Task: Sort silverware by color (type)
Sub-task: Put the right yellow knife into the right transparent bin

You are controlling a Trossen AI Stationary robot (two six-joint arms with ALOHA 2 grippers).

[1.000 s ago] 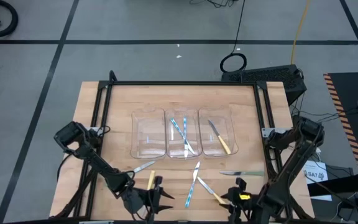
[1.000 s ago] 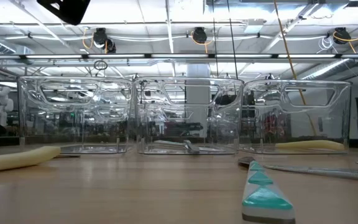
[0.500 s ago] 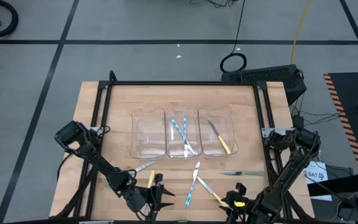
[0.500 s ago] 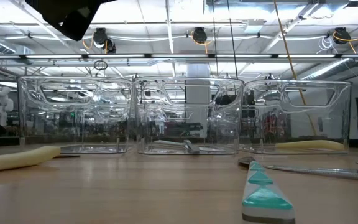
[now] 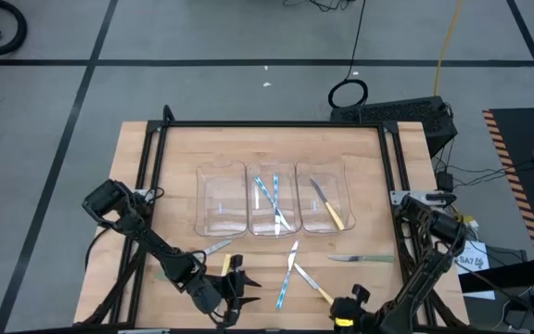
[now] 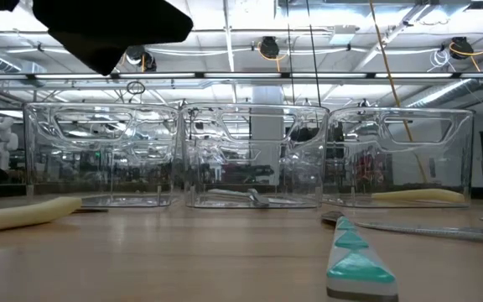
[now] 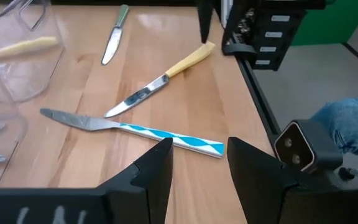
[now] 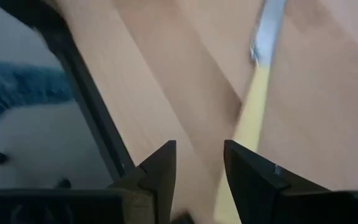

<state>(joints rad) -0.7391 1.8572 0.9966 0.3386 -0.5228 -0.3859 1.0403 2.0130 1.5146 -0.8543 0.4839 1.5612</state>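
A light wooden table [image 5: 174,167] holds three clear plastic bins [image 5: 272,198] side by side in a row. The left bin [image 5: 222,199] looks empty from above. The middle bin [image 5: 271,199] has some light-blue striped handled silverware [image 5: 269,197] lying in it. The right bin [image 5: 321,198] has a knife with a yellow handle [image 5: 327,206] in it.

More silverware lies loose on the table, nearer the front edge. A knife with a green handle [image 5: 361,258] lies flat toward the right side. A knife with a light-blue striped handle [image 7: 132,127] lies flat near the middle. A second yellow-handled knife [image 7: 160,80] lies just beside it, and their metal ends come close together. On the left side there is a small yellow-handled piece [image 5: 225,266] with a silvery piece [image 5: 213,249] near it.

The left gripper [image 7: 197,165] hangs low over the front of the table, close to the blue striped knife. Its two dark fingers [image 7: 153,177] stand apart with a gap between them, and nothing is in the gap.

The right gripper [image 8: 199,168] is at the front edge of the table on the right side. Its fingers [image 8: 160,169] are apart too, and they hold nothing. A yellow handle lies on the wood just in front of them.

From table height, the blue-green striped handle [image 6: 355,260] looks very near, and a pale yellow handle [image 6: 19,215] lies off to the left.
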